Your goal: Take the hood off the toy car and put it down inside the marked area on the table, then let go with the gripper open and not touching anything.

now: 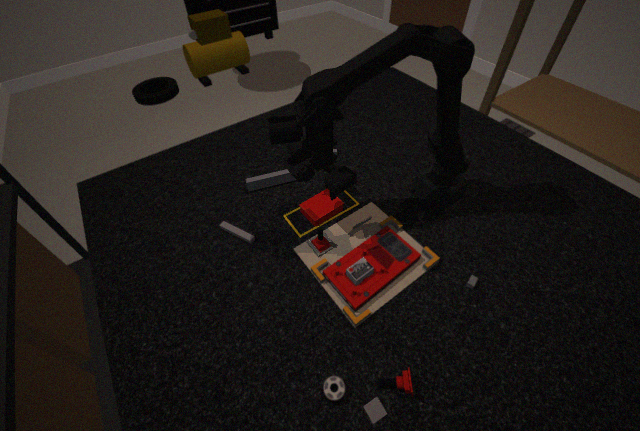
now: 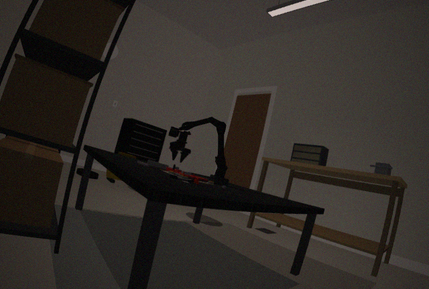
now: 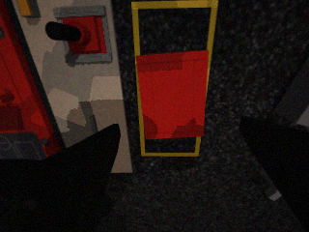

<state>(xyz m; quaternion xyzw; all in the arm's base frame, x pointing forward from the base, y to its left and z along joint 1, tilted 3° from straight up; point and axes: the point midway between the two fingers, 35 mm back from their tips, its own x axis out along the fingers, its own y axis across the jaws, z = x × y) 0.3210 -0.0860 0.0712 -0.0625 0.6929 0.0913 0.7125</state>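
The red hood [image 1: 320, 207] [image 3: 174, 94] lies on the table within the length of the yellow outline [image 1: 341, 213] [image 3: 171, 155]. In the wrist view its long sides reach the side lines and partly cover the right one. The red toy car [image 1: 372, 281] [image 3: 14, 68] sits on the beige board, with a grey engine block showing. My gripper [image 1: 317, 186] [image 2: 177, 160] [image 3: 179, 126] is wide open and empty above the hood. Its fingers stand apart on either side, clear of the hood in the exterior view.
A red square with an upright black lever [image 1: 320, 244] [image 3: 63, 32] is on the board [image 1: 305, 250] [image 3: 108, 87] beside the outline. Two grey bars [image 1: 268, 179] [image 1: 236, 231] lie beyond. A small ball [image 1: 327, 388], a red cone-like part [image 1: 406, 380] and a pale tile [image 1: 375, 410] lie in front.
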